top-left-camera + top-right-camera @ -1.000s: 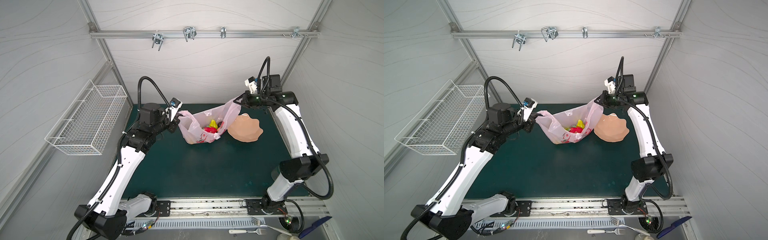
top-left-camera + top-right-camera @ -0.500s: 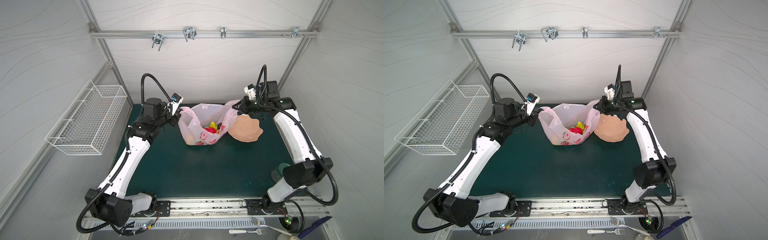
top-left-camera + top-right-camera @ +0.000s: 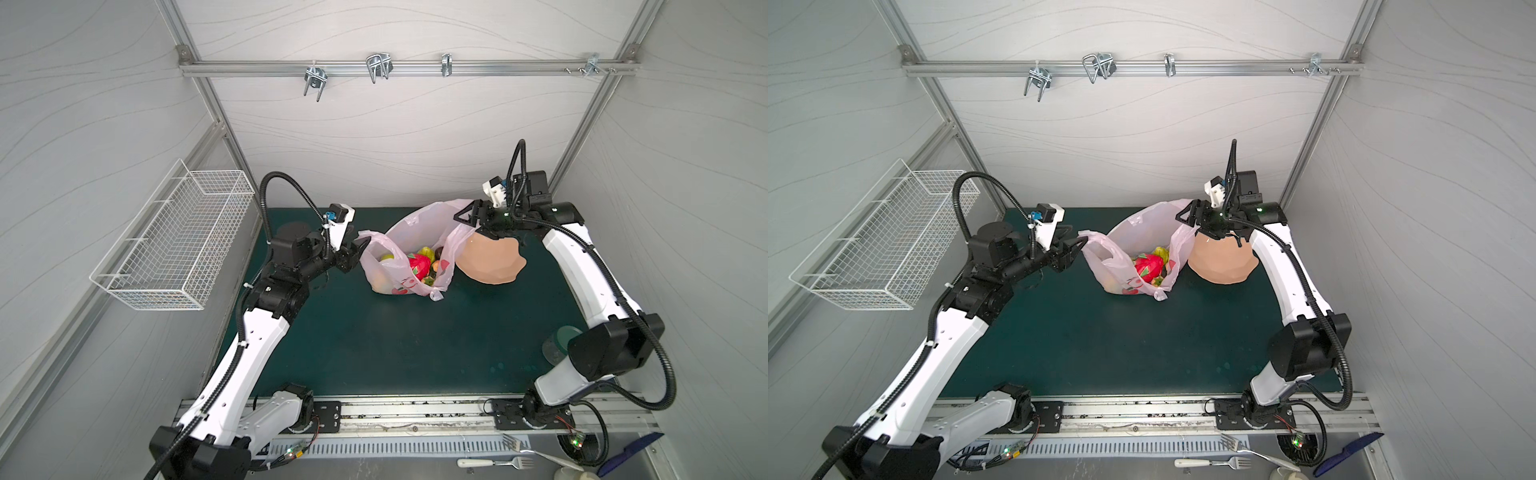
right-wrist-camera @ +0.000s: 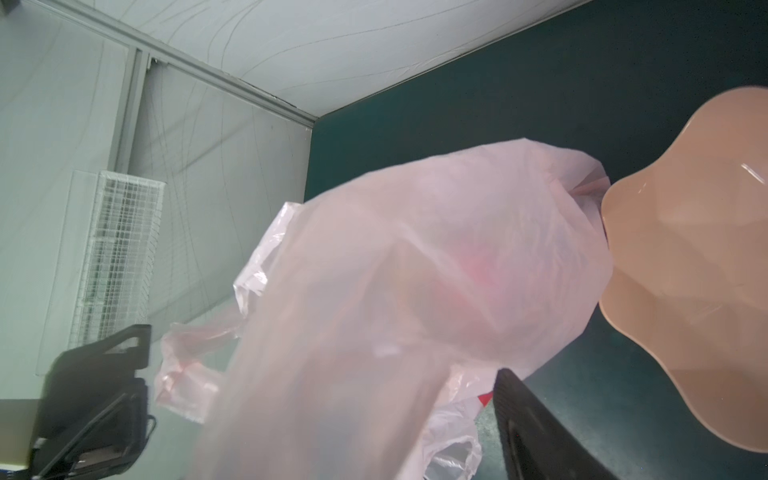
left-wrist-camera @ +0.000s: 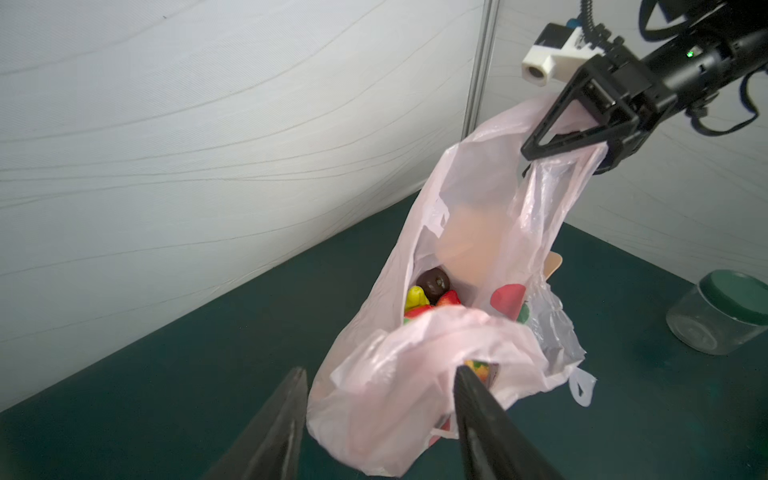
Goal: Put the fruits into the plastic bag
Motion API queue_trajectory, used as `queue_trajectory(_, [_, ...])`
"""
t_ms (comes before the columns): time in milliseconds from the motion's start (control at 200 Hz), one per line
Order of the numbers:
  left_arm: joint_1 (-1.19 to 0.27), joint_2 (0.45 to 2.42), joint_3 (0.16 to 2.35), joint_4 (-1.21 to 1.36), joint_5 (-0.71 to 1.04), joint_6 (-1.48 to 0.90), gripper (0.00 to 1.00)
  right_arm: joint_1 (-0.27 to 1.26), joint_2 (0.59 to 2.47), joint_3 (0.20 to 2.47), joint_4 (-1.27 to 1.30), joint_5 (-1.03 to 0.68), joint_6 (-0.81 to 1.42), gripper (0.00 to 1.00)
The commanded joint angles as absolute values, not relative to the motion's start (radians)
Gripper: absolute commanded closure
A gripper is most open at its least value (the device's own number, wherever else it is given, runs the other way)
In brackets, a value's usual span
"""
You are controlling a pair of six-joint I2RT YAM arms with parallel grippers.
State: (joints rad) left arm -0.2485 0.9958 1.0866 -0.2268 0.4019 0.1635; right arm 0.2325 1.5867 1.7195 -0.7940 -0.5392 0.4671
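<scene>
The pale pink plastic bag (image 3: 397, 276) (image 3: 1121, 253) stands on the green mat, mouth up. Inside lie the fruits: a red dragon fruit (image 3: 419, 266) (image 3: 1148, 266), a green-yellow pear (image 3: 427, 251), a dark round fruit (image 5: 433, 281), a yellow fruit (image 5: 415, 297) and a strawberry (image 5: 449, 298). My left gripper (image 3: 361, 245) (image 5: 378, 374) is open at the bag's left side, its slack handle slumped between the fingers. My right gripper (image 3: 467, 216) (image 5: 561, 141) is open too, with the bag's other handle still draped over one finger. In the right wrist view the bag (image 4: 415, 270) hides all but one finger (image 4: 536, 428).
A peach wavy-edged plate (image 3: 492, 259) sits right of the bag, under the right gripper. A glass jar with a green lid (image 5: 719, 311) stands at the mat's right side, by the right arm's elbow. A white wire basket (image 3: 174, 245) hangs on the left wall. Forks (image 3: 494, 462) lie beyond the front rail.
Both grippers were shut on the bag's handles, stretching it between them. Both have opened; the left handle has slumped, the bag has gone slack, and the right gripper sits lower.
</scene>
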Motion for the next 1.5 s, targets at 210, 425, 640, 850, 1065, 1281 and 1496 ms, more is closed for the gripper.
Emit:
queue_trajectory(210, [-0.242, 0.829, 1.066, -0.21, 0.356, 0.022, 0.24, 0.083, 1.426, 1.666, -0.798, -0.519, 0.35, 0.01])
queue_trajectory(425, [-0.242, 0.806, 1.038, -0.217, 0.285, -0.004, 0.2, 0.054, 1.38, 1.663, -0.777, -0.51, 0.34, 0.01])
queue_trajectory(640, [-0.242, 0.777, 1.0, -0.231, 0.222, -0.029, 0.17, 0.0, 1.366, 1.642, -0.891, -0.37, 0.334, 0.01])
queue_trajectory(850, [-0.242, 0.725, 0.923, -0.272, 0.081, -0.059, 0.11, -0.053, 1.221, 1.351, -0.792, -0.28, 0.318, 0.01])
queue_trajectory(1065, [-0.242, 0.637, 0.737, -0.254, -0.131, -0.106, 0.0, -0.069, 1.042, 0.956, -0.53, -0.175, 0.259, 0.01])
queue_trajectory(1281, [-0.238, 0.602, 0.473, -0.04, -0.306, -0.094, 0.0, -0.069, 0.913, 0.565, -0.141, -0.115, 0.269, 0.01])
queue_trajectory(1496, [-0.139, 0.769, 0.332, 0.246, -0.333, -0.102, 0.0, -0.069, 0.87, 0.389, 0.094, -0.029, 0.24, 0.01])
